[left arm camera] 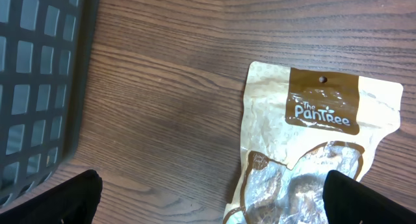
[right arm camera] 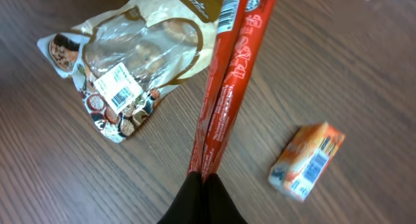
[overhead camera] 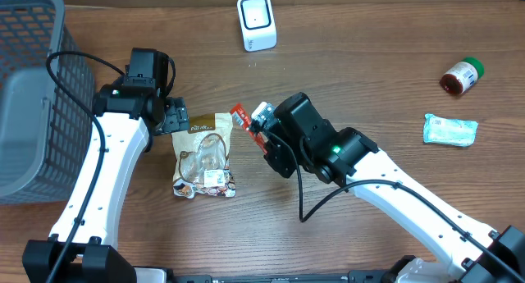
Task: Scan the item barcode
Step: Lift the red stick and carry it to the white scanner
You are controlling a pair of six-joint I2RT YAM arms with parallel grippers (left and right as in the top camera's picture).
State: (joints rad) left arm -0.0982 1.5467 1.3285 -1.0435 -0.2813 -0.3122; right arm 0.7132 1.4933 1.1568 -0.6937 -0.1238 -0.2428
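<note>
At the far left one grey basket (overhead camera: 33, 94) runs off the edge of the overhead view, its mesh wall close beside the left arm. The left claw (overhead camera: 175, 117) is spread wide and empty: the left wrist view shows its two dark fingers (left arm camera: 65, 201) at the bottom corners, with bare wood and the top of the pouch between them. One snack pouch (overhead camera: 205, 156) lies flat on the surface (overhead camera: 369, 37) with its brown header toward that claw and a white barcode label near its far end. Whether the claw touches it I cannot tell. Just right of the pouch, the right claw (right arm camera: 203, 198) is clamped together on the red stick packets (right arm camera: 231, 74). There seem to be two, pressed side by side. They stick out above the wood over the pouch's right edge, and a barcode shows near their far end. One small orange box (right arm camera: 305, 162) lies on the wood near them, clear of the pouch. One white scanner (overhead camera: 256, 22) stands at the top middle, well apart from the held packets, with open wood between. Right of the right arm is a broad bare stretch. Beyond it, near the right edge, lie one brown bottle with a green cap (overhead camera: 462, 76) and below it one pale blue-green packet (overhead camera: 449, 130), apart from each other.
</note>
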